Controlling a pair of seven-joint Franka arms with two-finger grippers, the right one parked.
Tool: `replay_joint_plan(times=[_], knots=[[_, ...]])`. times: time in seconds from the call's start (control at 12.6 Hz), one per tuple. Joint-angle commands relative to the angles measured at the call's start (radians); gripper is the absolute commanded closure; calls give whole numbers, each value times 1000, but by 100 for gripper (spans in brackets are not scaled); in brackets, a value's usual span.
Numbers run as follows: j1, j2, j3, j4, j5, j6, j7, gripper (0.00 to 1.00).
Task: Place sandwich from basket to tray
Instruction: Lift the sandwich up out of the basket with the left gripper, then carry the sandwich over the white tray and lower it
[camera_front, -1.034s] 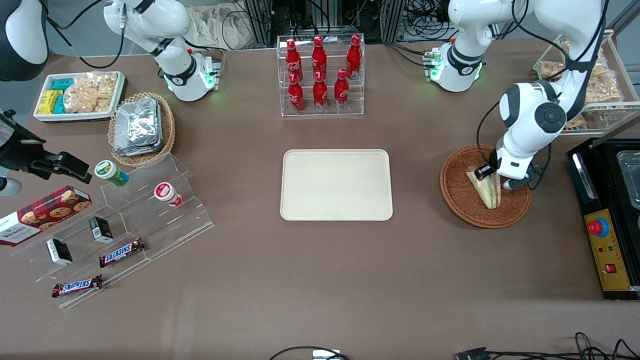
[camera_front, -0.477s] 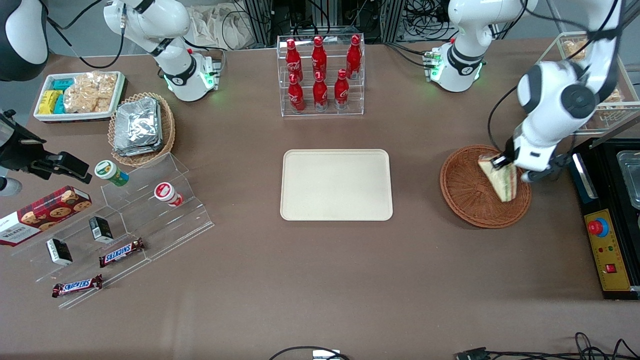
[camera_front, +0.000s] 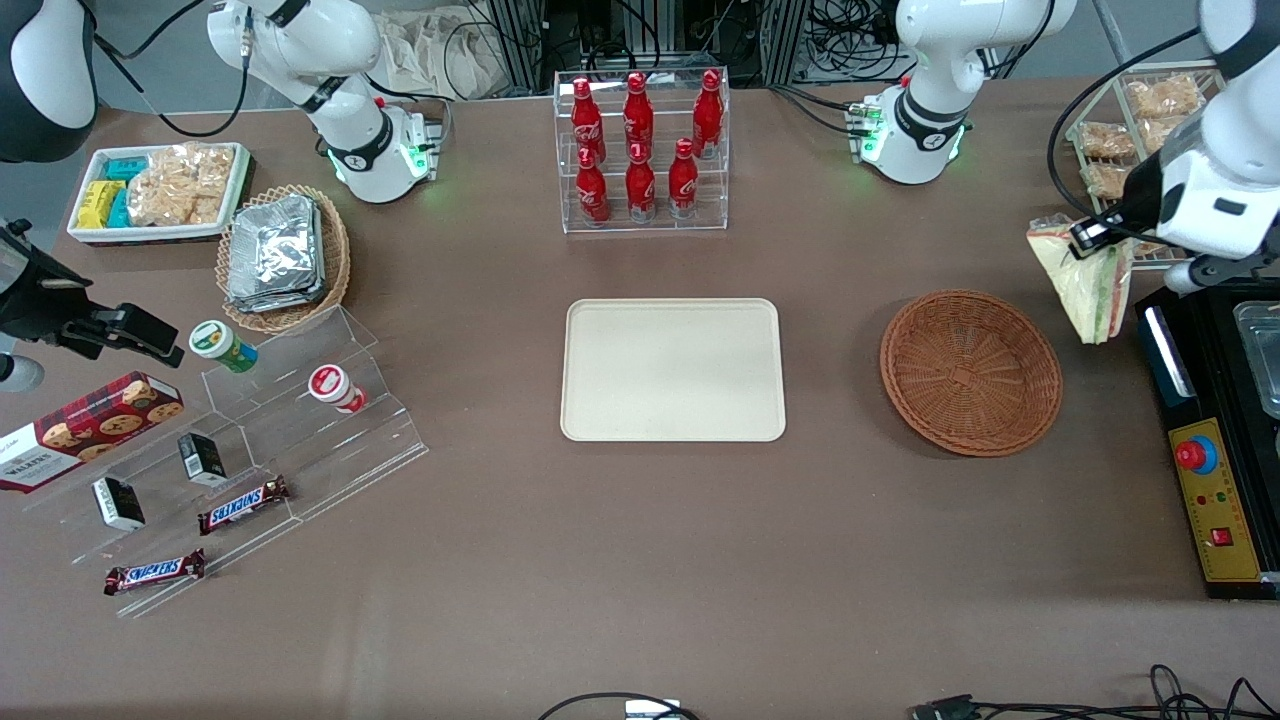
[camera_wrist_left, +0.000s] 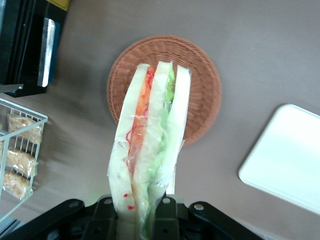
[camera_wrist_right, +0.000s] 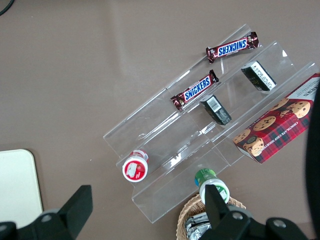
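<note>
One sandwich (camera_front: 1085, 285) hung in my gripper (camera_front: 1095, 238), clamped at its broad end with the pointed end hanging down, raised well above the table (camera_front: 640, 560). Taking the basket (camera_front: 970, 372) as the reference: the sandwich was outside it, above the table just past its rim toward the working arm's end and slightly farther from the front camera than the basket's centre. My wrist view showed the wedge (camera_wrist_left: 150, 150) edge-on between my fingers (camera_wrist_left: 167, 207), white bread with orange and green layers under clear wrap, and the basket (camera_wrist_left: 202, 82) directly beneath it with nothing inside.

Nearer the front camera than the basket, a bundle of black cable lay beyond a stretch of bare table, near the table's front edge. Level with the basket, the tray (camera_front: 672, 369) lay flat toward the parked arm's end, well apart from the basket, with nothing on it. A black control box (camera_front: 1215, 440) sat just beside the basket toward the working arm's end. Farther from the camera than the basket stood a wire rack of bagged snacks (camera_front: 1140, 130), and farther still, in line with the tray, an acrylic stand of red bottles (camera_front: 640, 150).
</note>
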Motion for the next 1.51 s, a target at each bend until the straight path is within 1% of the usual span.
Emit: replay_joint_plan(times=[0.0,0.08,0.16,0.32,0.4,0.48,0.56,0.64,0.72,0.8,0.95,1.03,1.19,1.27,1.43], knots=[[-12,187,-119,285,-10,-133,-89,100],[-12,219,-188,317,-13,-142,-173,100],[-18,258,-281,353,5,-142,-213,100],[-49,370,-439,428,92,-142,-267,100],[-69,425,-507,451,115,-140,-320,100],[-87,484,-556,485,120,-140,-383,100],[-105,522,-587,488,122,-136,-437,100],[-124,546,-598,471,122,-125,-471,100],[-154,560,-599,435,158,-101,-488,100],[-164,559,-606,358,206,-41,-493,100],[-164,563,-613,203,223,127,-503,100],[-161,569,-613,131,243,221,-503,100],[-156,609,-613,11,336,377,-506,100],[-156,635,-612,-26,373,430,-529,100],[-143,698,-612,-70,471,500,-597,100]])
